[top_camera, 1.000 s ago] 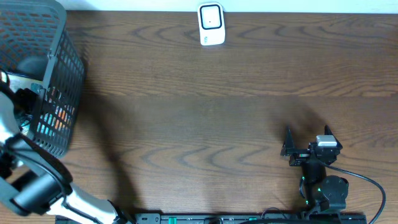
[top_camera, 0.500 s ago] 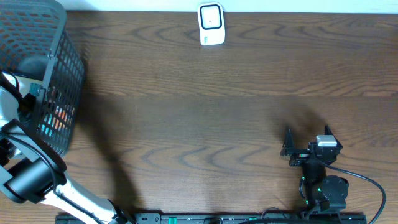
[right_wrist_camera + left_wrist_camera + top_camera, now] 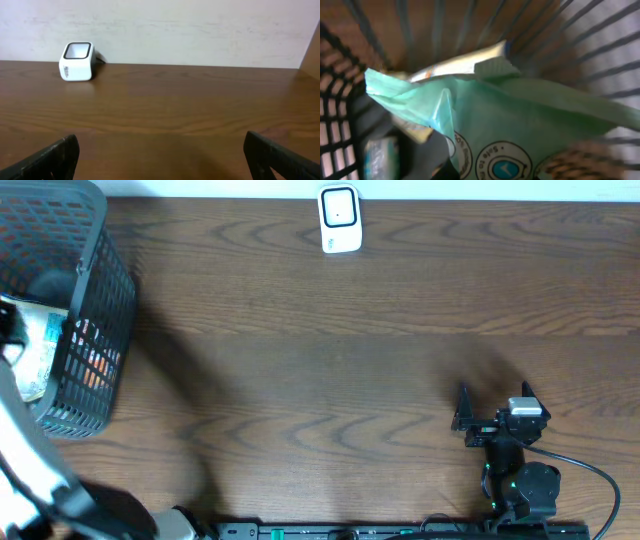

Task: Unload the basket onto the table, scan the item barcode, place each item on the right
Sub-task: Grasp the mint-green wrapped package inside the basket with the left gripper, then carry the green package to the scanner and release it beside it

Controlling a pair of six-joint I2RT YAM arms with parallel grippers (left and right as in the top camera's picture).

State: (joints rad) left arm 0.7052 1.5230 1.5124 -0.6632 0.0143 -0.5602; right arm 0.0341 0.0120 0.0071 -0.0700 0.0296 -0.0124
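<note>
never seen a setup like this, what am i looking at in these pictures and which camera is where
It is a robot with two arms at a wooden table, each ending in a two-finger gripper. The overhead picture looks straight down; the other two come from cameras on the wrists. On the table stand a white barcode scanner at the far edge and a dark mesh basket at the left. The left arm reaches into the basket; its wrist camera shows a green packet close up, which the shut left gripper seems to pinch, though its fingers are hidden. The right gripper rests open and empty near the front edge, facing the scanner.
</note>
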